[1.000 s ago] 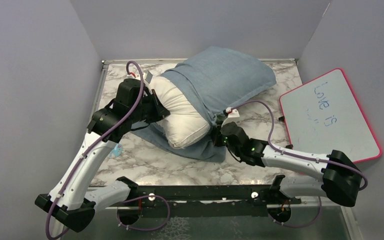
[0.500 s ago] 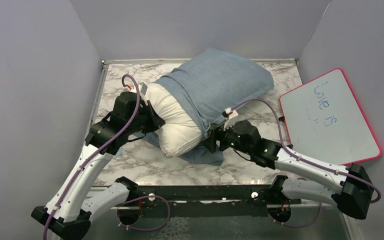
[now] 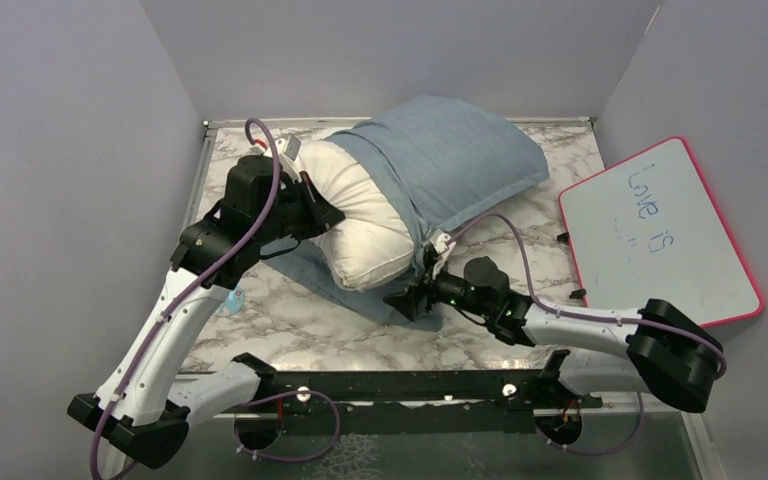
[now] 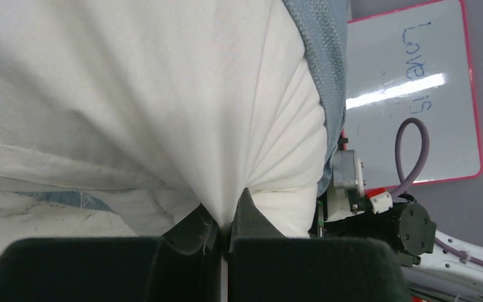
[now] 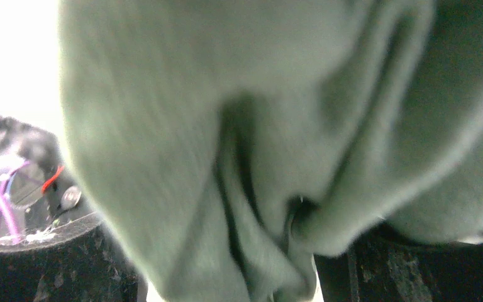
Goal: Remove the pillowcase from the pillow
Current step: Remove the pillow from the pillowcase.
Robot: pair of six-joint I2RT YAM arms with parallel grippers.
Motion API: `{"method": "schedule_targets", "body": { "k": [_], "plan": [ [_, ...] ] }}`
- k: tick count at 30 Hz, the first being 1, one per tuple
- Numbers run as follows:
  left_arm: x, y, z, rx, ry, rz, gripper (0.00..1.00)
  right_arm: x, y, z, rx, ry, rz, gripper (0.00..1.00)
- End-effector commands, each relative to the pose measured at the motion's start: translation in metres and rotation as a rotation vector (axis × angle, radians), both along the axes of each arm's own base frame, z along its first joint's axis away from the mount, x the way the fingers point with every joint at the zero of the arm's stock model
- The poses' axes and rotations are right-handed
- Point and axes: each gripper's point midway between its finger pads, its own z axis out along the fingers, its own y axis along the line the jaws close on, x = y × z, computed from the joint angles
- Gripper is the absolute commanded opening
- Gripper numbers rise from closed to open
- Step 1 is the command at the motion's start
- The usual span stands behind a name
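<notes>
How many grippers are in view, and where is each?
2. The left gripper is shut on a pinch of the pillow at its bared end; the right gripper stands open at the near edge of the pillowcase. None looks hidden.

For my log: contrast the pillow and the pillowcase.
The pillow is white; the pillowcase is grey-blue. The pillow's near end sticks out bare; the pillowcase covers its far part. The left end effector pinches the pillow, not the pillowcase. Both are soft, on the marble table.

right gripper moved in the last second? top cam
Yes. The right gripper has shifted left and toward the table's near edge, farther from the whiteboard, and now sits at the pillowcase's near flap.
</notes>
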Motion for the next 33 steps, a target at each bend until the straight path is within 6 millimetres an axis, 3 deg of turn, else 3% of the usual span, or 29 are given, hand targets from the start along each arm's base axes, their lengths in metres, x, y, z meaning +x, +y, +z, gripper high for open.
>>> {"method": "schedule_targets", "body": {
  "k": [1,2,6,8,11,12,14,16,18,23,25,28,30,33],
  "plan": [
    [0.008,-0.021,0.086,-0.19,-0.227,-0.066,0.0,0.037,0.011,0.055,0.125,-0.219,-0.109,0.84],
    [0.008,-0.022,0.087,-0.197,-0.228,-0.069,0.0,0.039,0.013,0.069,0.184,-0.24,-0.12,0.84],
    [0.009,-0.022,0.085,-0.205,-0.221,-0.062,0.0,0.045,0.015,0.093,0.314,-0.196,-0.172,0.79],
    [0.009,-0.022,0.084,-0.206,-0.22,-0.058,0.0,0.048,0.015,0.094,0.331,-0.184,-0.192,0.56],
    [0.01,-0.019,0.089,-0.208,-0.237,-0.044,0.0,0.074,0.0,0.066,0.235,-0.113,-0.37,0.12],
    [0.011,-0.018,0.092,-0.207,-0.247,-0.036,0.0,0.085,-0.011,0.05,0.177,-0.078,-0.466,0.02],
    [0.012,-0.014,0.099,-0.201,-0.271,-0.019,0.0,0.102,-0.038,0.015,0.035,-0.045,-0.651,0.01],
    [0.012,-0.01,0.105,-0.192,-0.294,-0.01,0.0,0.109,-0.06,-0.013,-0.115,-0.049,-0.747,0.01],
    [0.013,-0.006,0.108,-0.173,-0.31,0.005,0.0,0.109,-0.071,-0.029,-0.209,-0.048,-0.778,0.01],
    [0.018,0.011,0.109,-0.095,-0.331,0.075,0.0,0.096,-0.07,-0.038,-0.238,0.002,-0.717,0.01],
    [0.019,0.014,0.107,-0.076,-0.33,0.083,0.0,0.085,-0.054,-0.024,-0.198,0.0,-0.593,0.08],
    [0.02,0.012,0.092,-0.06,-0.299,0.074,0.0,0.06,-0.033,0.007,-0.11,-0.008,-0.399,0.36],
    [0.021,0.01,0.08,-0.055,-0.272,0.073,0.0,0.047,-0.032,0.03,-0.053,-0.023,-0.338,0.58],
    [0.022,0.008,0.067,-0.051,-0.245,0.07,0.0,0.034,-0.039,0.06,-0.001,-0.088,-0.281,0.73]
  ]
}}
